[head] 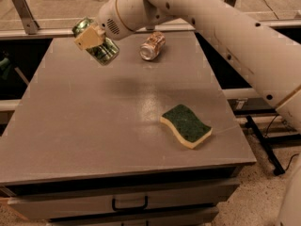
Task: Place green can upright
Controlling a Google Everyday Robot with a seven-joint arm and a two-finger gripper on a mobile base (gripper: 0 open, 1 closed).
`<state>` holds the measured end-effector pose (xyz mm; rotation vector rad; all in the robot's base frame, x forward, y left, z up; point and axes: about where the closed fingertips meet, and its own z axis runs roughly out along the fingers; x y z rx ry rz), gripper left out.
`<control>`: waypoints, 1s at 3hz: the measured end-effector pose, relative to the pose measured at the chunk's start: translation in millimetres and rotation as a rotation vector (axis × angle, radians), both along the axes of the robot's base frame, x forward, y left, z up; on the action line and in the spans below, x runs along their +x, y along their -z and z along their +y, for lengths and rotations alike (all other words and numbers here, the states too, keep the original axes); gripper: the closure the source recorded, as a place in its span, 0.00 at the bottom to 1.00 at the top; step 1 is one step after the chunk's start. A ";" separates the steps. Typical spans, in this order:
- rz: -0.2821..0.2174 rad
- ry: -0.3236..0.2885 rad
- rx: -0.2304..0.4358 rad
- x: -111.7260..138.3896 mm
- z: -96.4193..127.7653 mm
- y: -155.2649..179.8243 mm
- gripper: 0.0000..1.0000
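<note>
The green can has a green patterned label and a silver end. My gripper is shut on it and holds it tilted in the air above the far left part of the grey table. One tan finger lies across the can's side. The can's shadow falls on the table below it. The white arm reaches in from the upper right.
A brown-orange can lies on its side at the table's far middle. A green and yellow sponge lies at the right front. A drawer with a dark handle sits under the table's front edge. Metal rails run behind the table.
</note>
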<state>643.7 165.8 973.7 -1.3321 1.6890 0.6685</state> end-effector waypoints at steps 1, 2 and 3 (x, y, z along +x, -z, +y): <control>-0.079 -0.022 0.096 4.8 -8.5 10.7 1.00; -0.128 -0.045 0.142 2.3 -12.1 23.7 1.00; -0.139 -0.057 0.193 -1.7 -19.9 42.0 1.00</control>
